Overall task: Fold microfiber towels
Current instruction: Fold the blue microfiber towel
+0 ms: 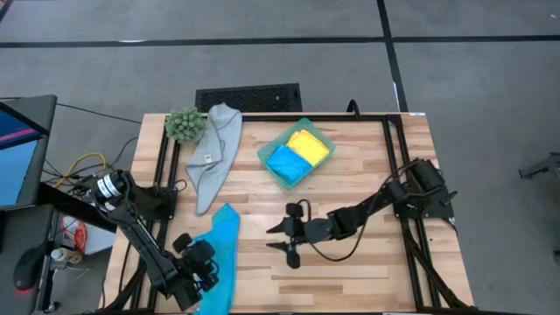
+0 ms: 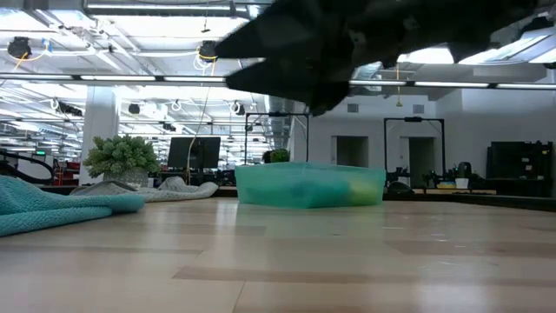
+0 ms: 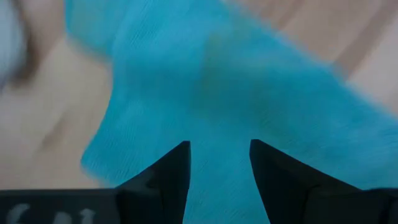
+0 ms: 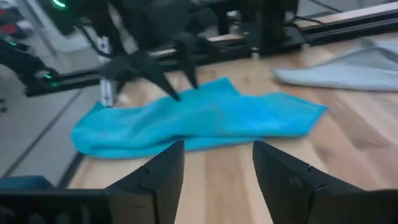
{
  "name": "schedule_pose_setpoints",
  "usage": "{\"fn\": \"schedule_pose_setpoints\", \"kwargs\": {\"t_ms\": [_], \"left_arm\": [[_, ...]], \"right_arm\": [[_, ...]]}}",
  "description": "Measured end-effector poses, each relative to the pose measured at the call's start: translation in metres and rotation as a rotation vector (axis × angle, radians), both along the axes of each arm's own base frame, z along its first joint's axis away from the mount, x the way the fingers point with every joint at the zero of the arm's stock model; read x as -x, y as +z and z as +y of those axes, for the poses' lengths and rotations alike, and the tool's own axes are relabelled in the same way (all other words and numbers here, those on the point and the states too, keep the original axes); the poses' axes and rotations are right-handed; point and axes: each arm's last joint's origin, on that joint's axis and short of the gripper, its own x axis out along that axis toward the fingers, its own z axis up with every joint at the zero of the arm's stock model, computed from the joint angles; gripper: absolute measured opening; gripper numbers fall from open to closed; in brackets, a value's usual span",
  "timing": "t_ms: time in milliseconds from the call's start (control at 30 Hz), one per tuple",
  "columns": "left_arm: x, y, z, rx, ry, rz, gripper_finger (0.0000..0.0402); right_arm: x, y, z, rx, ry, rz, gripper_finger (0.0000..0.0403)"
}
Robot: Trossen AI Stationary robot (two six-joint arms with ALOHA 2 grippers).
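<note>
Left pincer [image 1: 197,271] hangs over the near end of the loose blue towel [image 1: 219,255] at the counter's [image 1: 367,188] front left edge, fingers apart with cloth showing between them – open, nothing gripped. Right pincer [image 1: 282,238] hovers mid-counter, just beside that same towel, its fingers spread wide and empty.

The blue towel lies crumpled and stretched lengthwise, its near end at or past the counter's front edge. The grey towel [image 1: 215,153] lies unfolded farther back, beside the plant ball [image 1: 185,124]. Two more, one yellow [image 1: 308,145] and one blue [image 1: 285,163], sit folded in the teal tray [image 1: 266,157].

The risks, as I judge them – the towel is bunched, so a pinch here may catch several layers instead of a single corner, and the fold would come out lopsided. Because it sits so near the edge, a pull toward the front could drag it off the counter. If the two pincers close on uneven points, the cloth may twist rather than spread flat
</note>
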Motion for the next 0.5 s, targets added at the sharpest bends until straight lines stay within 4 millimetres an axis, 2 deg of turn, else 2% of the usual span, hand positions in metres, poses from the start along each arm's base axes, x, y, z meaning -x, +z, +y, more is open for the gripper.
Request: {"fn": "schedule_pose_setpoints", "kwargs": {"t_ms": [167,300,400,500], "left_arm": [[0.014,-0.012,0.001,0.031,0.105,-0.003,0.0160],[0.013,-0.023,0.003,0.084,0.099,-0.006,0.0145],[0.008,-0.029,0.006,0.104,0.066,-0.014,0.0101],[0.000,-0.030,0.009,0.103,0.014,-0.013,0.0036]], "right_arm": [[-0.012,-0.001,0.007,-0.020,0.059,0.001,0.0214],[-0.012,0.000,0.009,-0.022,0.062,-0.004,0.0214],[-0.011,0.004,0.011,-0.024,0.068,-0.009,0.0214],[-0.011,0.005,0.011,-0.026,0.070,-0.013,0.0214]]}}
